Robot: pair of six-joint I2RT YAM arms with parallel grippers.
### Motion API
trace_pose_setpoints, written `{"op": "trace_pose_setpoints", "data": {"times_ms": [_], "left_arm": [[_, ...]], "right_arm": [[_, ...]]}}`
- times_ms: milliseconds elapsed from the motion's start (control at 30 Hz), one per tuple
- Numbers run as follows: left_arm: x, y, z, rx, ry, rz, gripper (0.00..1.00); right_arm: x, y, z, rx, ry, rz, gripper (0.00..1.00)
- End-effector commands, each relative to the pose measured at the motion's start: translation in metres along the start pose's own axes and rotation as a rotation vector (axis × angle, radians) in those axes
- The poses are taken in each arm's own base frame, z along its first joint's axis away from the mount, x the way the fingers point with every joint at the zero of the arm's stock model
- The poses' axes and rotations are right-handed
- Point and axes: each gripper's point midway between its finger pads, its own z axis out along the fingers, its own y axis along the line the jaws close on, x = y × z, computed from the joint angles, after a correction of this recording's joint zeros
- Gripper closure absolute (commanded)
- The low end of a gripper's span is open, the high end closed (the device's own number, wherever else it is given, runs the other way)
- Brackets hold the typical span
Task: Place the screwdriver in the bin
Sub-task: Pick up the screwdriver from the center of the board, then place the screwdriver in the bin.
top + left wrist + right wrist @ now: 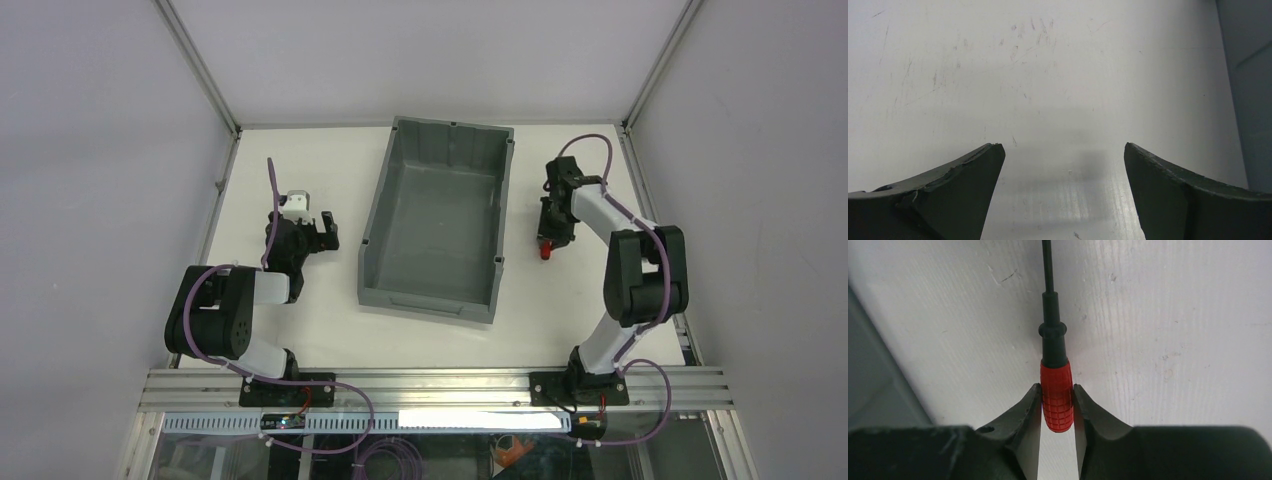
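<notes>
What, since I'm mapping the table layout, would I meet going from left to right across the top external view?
Open black left gripper → large grey rectangular plastic bin → black right gripper, shut on the tiny red-handled screwdriver.

The left gripper (pixel 1063 147) shows two dark fingers spread wide apart, nothing between them, above a white, scratched table (pixel 1048 75), with the grey bin (pixel 1250 85) wall along the right edge.
</notes>
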Motion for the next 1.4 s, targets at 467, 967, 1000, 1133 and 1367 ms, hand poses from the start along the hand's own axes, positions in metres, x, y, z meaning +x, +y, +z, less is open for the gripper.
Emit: {"op": "trace_pose_setpoints", "data": {"times_ms": [467, 967, 1000, 1133, 1367], "left_arm": [[-0.025, -0.002, 0.004, 0.016, -0.081, 0.019, 0.01], [-0.025, -0.002, 0.004, 0.017, -0.082, 0.019, 0.01], [-0.025, -0.002, 0.004, 0.017, -0.081, 0.02, 0.01], [-0.025, -0.002, 0.004, 0.016, -0.081, 0.019, 0.01], [-0.025, -0.002, 0.004, 0.017, -0.082, 0.02, 0.01]], "right_arm": [[-0.047, 0.011, -0.134, -0.14, -0.283, 0.019, 0.81], [-0.052, 0.069, -0.262, -0.537, -0.41, -0.008, 0.81], [-0.052, 0.074, -0.266, -0.552, -0.413, -0.011, 0.81], [-0.052, 0.093, -0.277, -0.58, -0.415, -0.023, 0.81], [-0.049, 0.138, -0.271, -0.564, -0.386, -0.046, 0.82]]}}
